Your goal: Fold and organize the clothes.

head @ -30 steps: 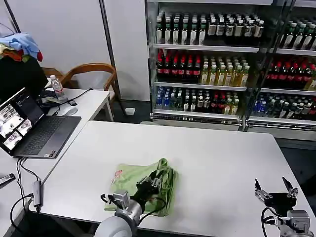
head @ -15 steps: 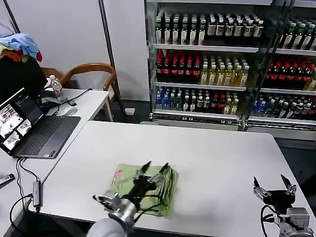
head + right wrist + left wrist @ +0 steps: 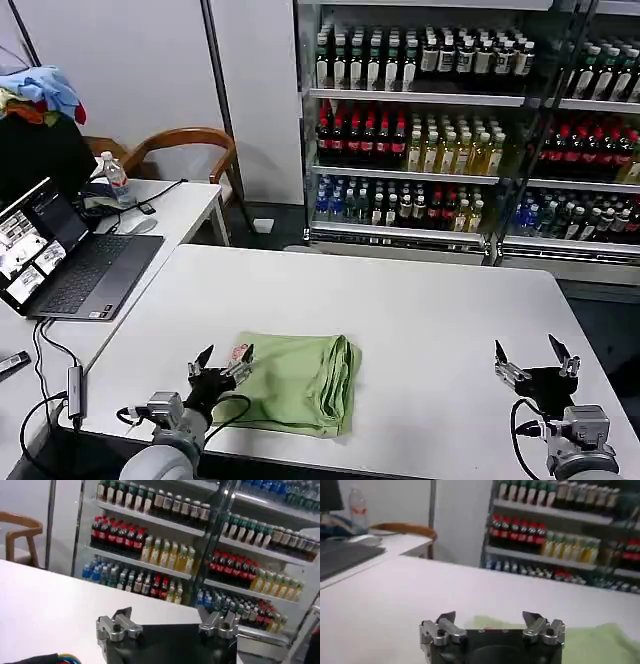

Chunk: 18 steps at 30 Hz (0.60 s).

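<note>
**Shirt lying folded on the bench**

I am seeing my left gripper point(image 3: 222, 361) sitting at the near edge of the white bench point(image 3: 440, 310), jaws open and holding nothing. It is just beside the green shirt point(image 3: 295, 381), at its left side. My right gripper point(image 3: 532, 354) is waiting well apart on the right, jaws open too. The shirt is lying folded near the front. A laptop point(image 3: 70, 262) is sitting on the side desk.
</note>
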Tool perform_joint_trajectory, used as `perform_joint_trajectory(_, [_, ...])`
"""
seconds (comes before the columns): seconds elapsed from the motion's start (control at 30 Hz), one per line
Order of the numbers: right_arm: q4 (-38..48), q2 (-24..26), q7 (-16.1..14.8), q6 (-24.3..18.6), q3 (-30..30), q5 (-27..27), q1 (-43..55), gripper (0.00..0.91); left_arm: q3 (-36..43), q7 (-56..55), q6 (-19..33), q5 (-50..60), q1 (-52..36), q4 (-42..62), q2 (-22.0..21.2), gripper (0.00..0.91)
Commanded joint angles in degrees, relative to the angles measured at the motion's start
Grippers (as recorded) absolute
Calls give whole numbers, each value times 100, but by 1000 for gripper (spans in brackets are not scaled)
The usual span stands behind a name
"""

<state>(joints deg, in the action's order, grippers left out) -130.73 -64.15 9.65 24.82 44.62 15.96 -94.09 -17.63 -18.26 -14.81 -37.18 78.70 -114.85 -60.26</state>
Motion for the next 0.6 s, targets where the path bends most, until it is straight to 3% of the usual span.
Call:
perform_joint_trajectory(0.03, [35, 25, -2, -7, -34, 1, 116, 907, -137, -65, -60, 34, 23, 539, -75, 907])
perform_joint_trajectory(0.6, [184, -14, -1, 5, -84, -40, 221, 907, 340, 85, -119, 420, -112, 785, -101, 907])
